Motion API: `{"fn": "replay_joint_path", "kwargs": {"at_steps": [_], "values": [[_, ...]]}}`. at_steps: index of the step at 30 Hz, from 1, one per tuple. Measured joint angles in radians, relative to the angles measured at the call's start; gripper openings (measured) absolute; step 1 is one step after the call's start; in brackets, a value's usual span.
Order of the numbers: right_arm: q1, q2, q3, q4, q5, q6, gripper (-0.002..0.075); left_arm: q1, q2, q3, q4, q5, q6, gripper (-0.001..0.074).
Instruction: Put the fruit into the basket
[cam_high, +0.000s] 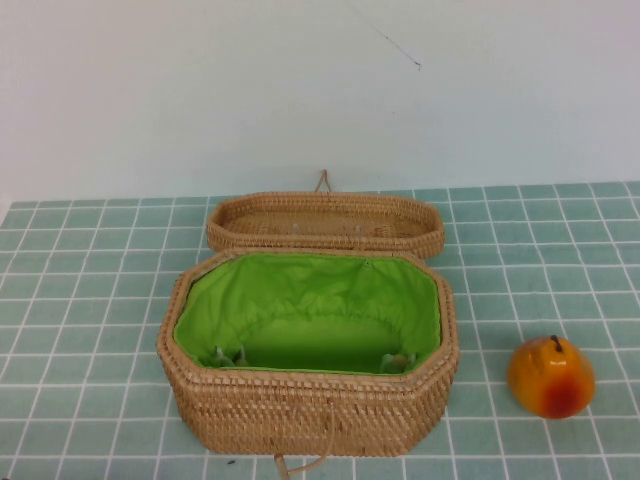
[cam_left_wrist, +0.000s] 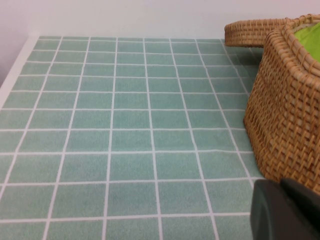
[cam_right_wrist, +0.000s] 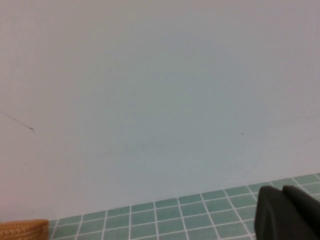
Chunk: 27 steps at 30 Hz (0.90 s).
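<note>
The fruit, a small glossy orange-yellow fruit with a red blush and a dark stem, stands on the tiled table to the right of the basket. The basket is tan wicker with a green lining. It stands open in the middle, with its lid lying back behind it. Neither arm shows in the high view. My left gripper is shut and empty, low beside the basket's left wall. My right gripper is shut and empty, facing the back wall. The fruit is out of both wrist views.
The table is covered in green tiles and ends at a white wall at the back. Its left edge shows in the left wrist view. A corner of the wicker lid shows in the right wrist view.
</note>
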Motion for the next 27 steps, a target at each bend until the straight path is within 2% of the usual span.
{"fn": "replay_joint_path", "kwargs": {"at_steps": [3, 27], "values": [[0.0, 0.0, 0.0, 0.0, 0.0, -0.056, -0.0003, 0.0, 0.0, 0.0, 0.0, 0.0, 0.0, 0.0], [0.0, 0.0, 0.0, 0.0, -0.032, -0.088, -0.0003, 0.0, 0.0, 0.0, 0.0, 0.0, 0.0, 0.0]]}}
